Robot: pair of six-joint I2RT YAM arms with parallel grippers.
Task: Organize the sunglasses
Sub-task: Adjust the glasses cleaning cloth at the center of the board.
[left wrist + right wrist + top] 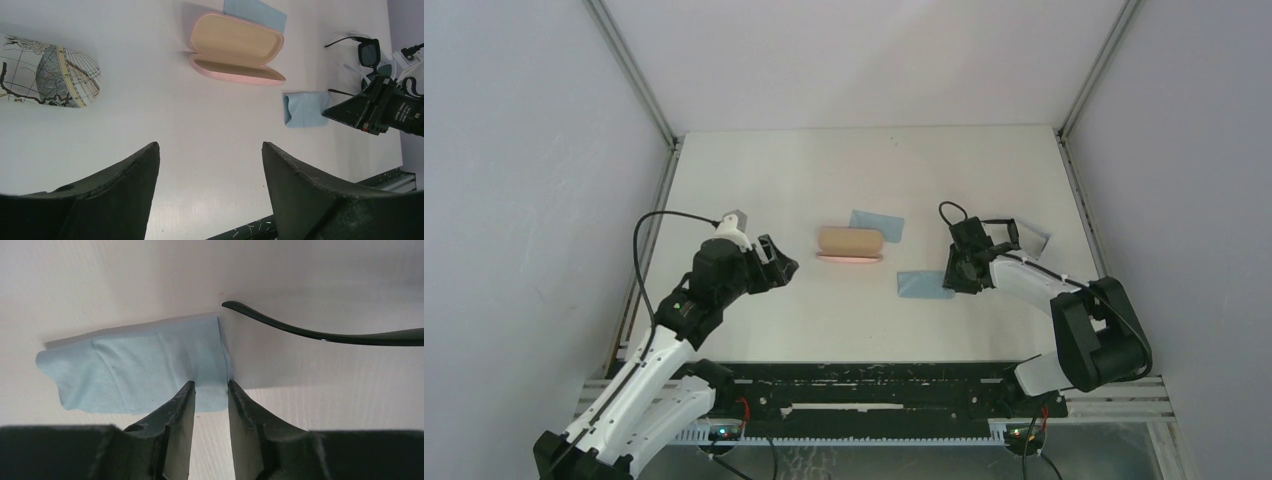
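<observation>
The sunglasses [369, 50], black-framed with dark lenses, lie on the table at the far right of the left wrist view, just behind my right arm. One thin black temple arm [325, 335] curves across the right wrist view. My right gripper [211, 383] is low over the right edge of a folded light-blue cloth [140, 365]. Its jaws stand a narrow gap apart, and the cloth edge lies flat between the tips. My left gripper [210, 146] hangs wide open over bare table, nothing between its fingers. An open pink case [851, 243] sits mid-table.
A second blue cloth [876, 224] lies behind the pink case. A grey map-patterned case [50, 75] rests at the left, near my left arm [714, 280]. The table's near edge runs just below both grippers, and side walls close in left and right.
</observation>
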